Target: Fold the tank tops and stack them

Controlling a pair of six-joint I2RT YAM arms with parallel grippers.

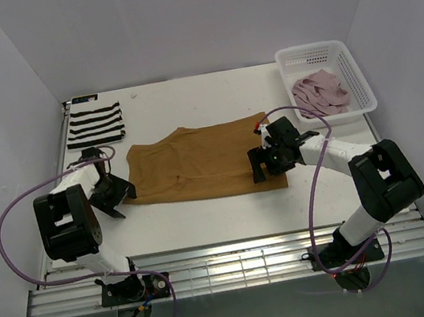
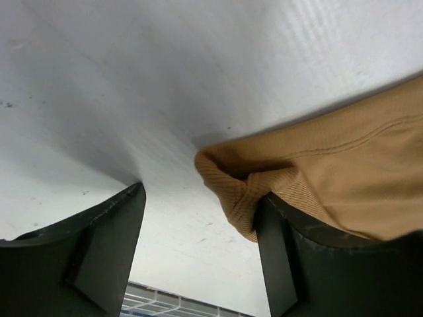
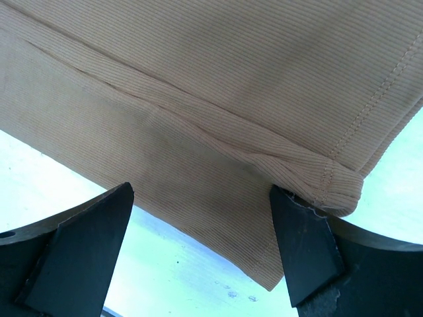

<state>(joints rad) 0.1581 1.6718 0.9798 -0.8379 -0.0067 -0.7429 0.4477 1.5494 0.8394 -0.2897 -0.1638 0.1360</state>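
Note:
The tan-brown tank top (image 1: 200,160) lies folded in half lengthwise in the middle of the table. My left gripper (image 1: 112,195) is at its left edge, open. In the left wrist view a bunched tan corner (image 2: 241,191) rests against the right finger (image 2: 297,264), and bare table shows between the jaws. My right gripper (image 1: 265,161) is low over the top's right end, open. The ribbed hem (image 3: 317,178) touches its right finger (image 3: 304,247). The striped tank top (image 1: 95,124) lies folded at the back left. The pink tank top (image 1: 319,92) is crumpled in the basket.
The white mesh basket (image 1: 358,81) stands at the back right corner. White walls close in the table (image 1: 205,216) on three sides. A slatted metal rail (image 1: 238,268) runs along the near edge by the arm bases.

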